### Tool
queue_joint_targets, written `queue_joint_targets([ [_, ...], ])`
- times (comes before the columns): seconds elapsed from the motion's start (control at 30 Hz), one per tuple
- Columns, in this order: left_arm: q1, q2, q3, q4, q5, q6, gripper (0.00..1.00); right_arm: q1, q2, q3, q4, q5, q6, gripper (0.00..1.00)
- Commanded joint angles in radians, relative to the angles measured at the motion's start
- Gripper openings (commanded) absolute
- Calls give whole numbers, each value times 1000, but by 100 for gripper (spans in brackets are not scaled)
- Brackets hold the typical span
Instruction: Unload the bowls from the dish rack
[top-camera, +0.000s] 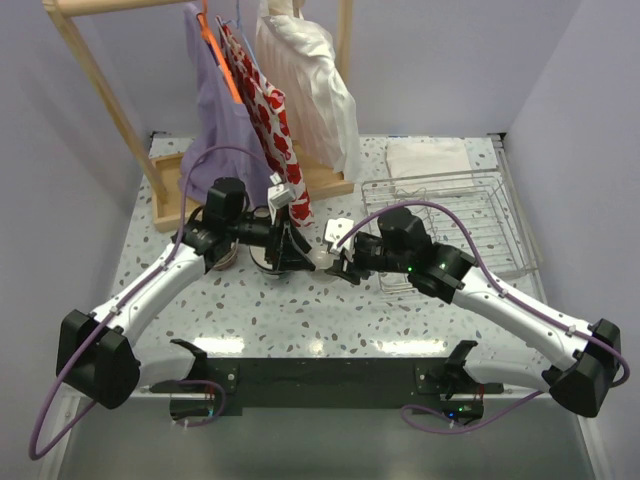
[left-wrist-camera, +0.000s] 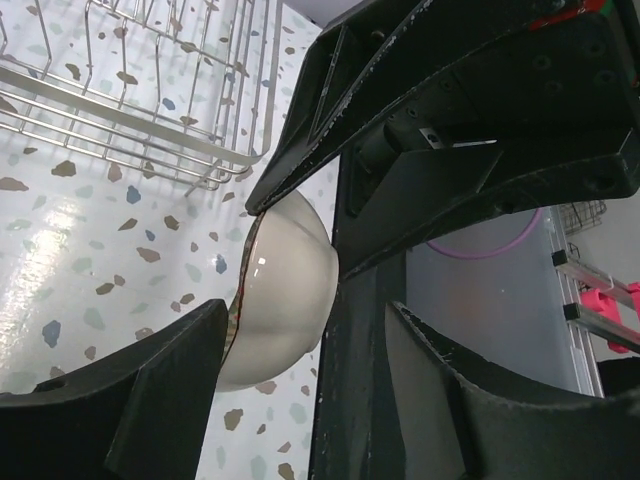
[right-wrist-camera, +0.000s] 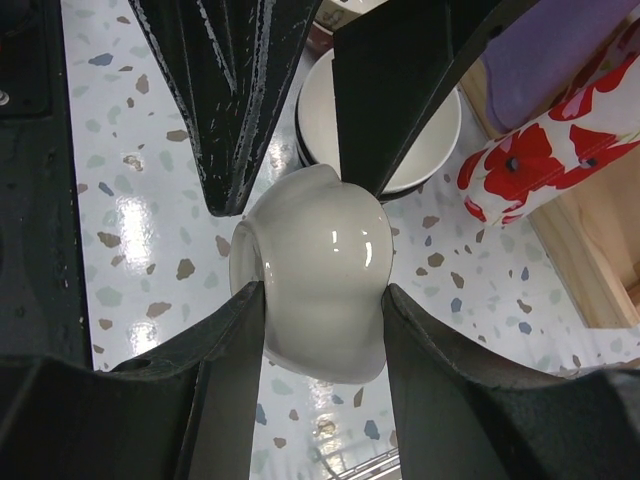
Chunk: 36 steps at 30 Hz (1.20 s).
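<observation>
Cream bowl (right-wrist-camera: 315, 250) hangs over mid-table, off the dish rack's (top-camera: 450, 215) near-left corner, clamped in the right gripper (right-wrist-camera: 322, 300). Left gripper (left-wrist-camera: 305, 320) straddles it, jaws apart: seat both pads squarely before the right lets go

Speckled table (top-camera: 300, 320); dish rack (top-camera: 470, 215), stacked bowls (right-wrist-camera: 437, 140), folded cloth (top-camera: 428, 157), wooden stand (top-camera: 170, 190)
</observation>
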Motion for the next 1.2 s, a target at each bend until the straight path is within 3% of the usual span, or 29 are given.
queue_joint_targets([
  [0.0, 4, 9, -21, 73, 47, -48, 69, 4, -23, 7, 89, -39, 12, 0],
  [0.33, 4, 39, -33, 141, 48, -99, 67, 2, -15, 5, 106, -79, 17, 0],
  [0.53, 4, 42, -42, 181, 76, -126, 53, 4, -14, -4, 112, -79, 12, 0],
  [0.7, 6, 36, -54, 215, 84, -145, 28, 4, -2, -18, 116, -76, 11, 0],
  [0.83, 4, 25, -71, 230, 85, -153, 3, 2, -3, -41, 118, -58, 6, 13],
  [0.87, 4, 24, -73, 231, 85, -153, 0, 4, -3, -47, 115, -55, 6, 23],
  [1.03, 4, 15, -77, 233, 81, -157, 0, 4, -18, -64, 109, -29, 11, 48],
  [1.17, 4, 6, -85, 234, 70, -160, 0, 4, -29, -67, 93, -7, 12, 76],
])
